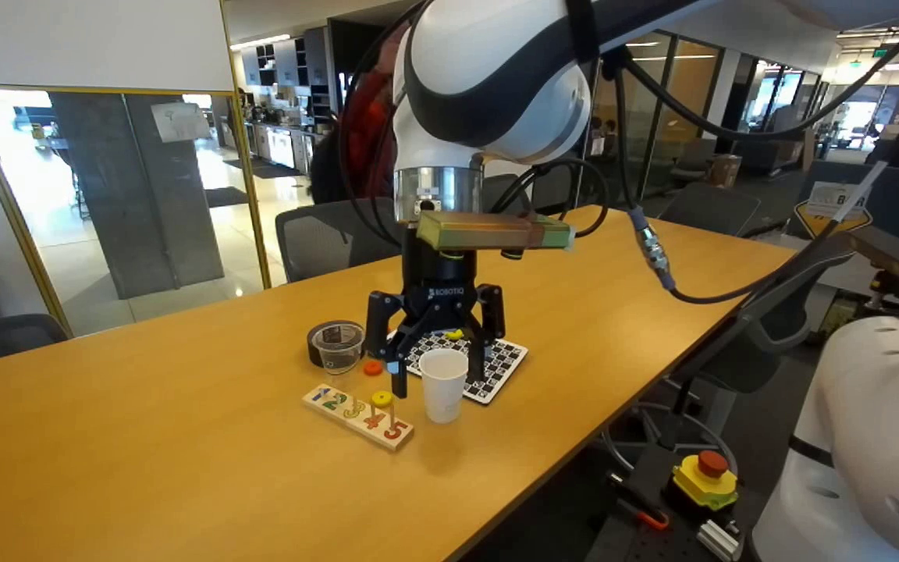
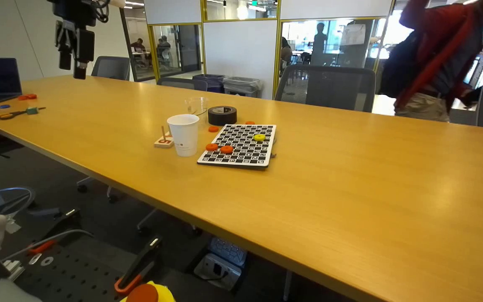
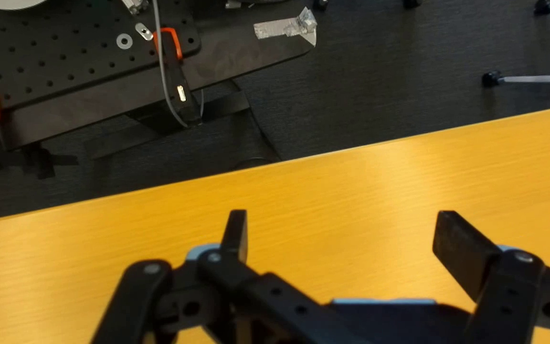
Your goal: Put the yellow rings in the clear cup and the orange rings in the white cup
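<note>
The hand [image 3: 342,213] is spread wide and holds nothing. It should get right above the yellow ring [image 2: 259,139] on the checkered board [image 2: 243,142], then pinch it softly.

White cup [image 1: 443,387], matt paper; just beside it, number board [image 1: 358,419], wood; near the white cup, clear cup [image 1: 339,350], glossy plastic; beneath, table [image 2: 350,188], smooth, glossy, wood-grained.
</note>
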Tool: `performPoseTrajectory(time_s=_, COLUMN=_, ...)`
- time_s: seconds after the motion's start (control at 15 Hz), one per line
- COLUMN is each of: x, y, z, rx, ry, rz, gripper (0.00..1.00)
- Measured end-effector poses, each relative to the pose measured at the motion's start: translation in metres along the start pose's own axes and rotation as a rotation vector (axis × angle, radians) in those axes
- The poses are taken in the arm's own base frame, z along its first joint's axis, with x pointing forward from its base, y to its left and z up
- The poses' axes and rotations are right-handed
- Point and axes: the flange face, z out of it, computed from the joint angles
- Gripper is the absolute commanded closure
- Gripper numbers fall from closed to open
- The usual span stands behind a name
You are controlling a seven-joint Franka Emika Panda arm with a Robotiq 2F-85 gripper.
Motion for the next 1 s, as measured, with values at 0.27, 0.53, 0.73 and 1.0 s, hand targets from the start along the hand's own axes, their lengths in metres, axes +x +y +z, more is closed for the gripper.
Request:
performPoseTrajectory(time_s=0.27, x=0.041, y=0.017, z=-0.019, rx=0.03, ry=0.089, rz=0.058, gripper=0.0)
performPoseTrajectory(time_s=0.53, x=0.101, y=0.036, z=-0.042, rx=0.08, ry=0.136, rz=0.137, gripper=0.0)
performPoseTrajectory(time_s=0.73, x=0.149, y=0.04, z=-0.052, rx=0.103, ry=0.165, rz=0.226, gripper=0.0)
performPoseTrajectory(time_s=1.0, x=0.203, y=0.034, z=-0.046, rx=0.093, ry=0.23, rz=0.422, gripper=0.0)
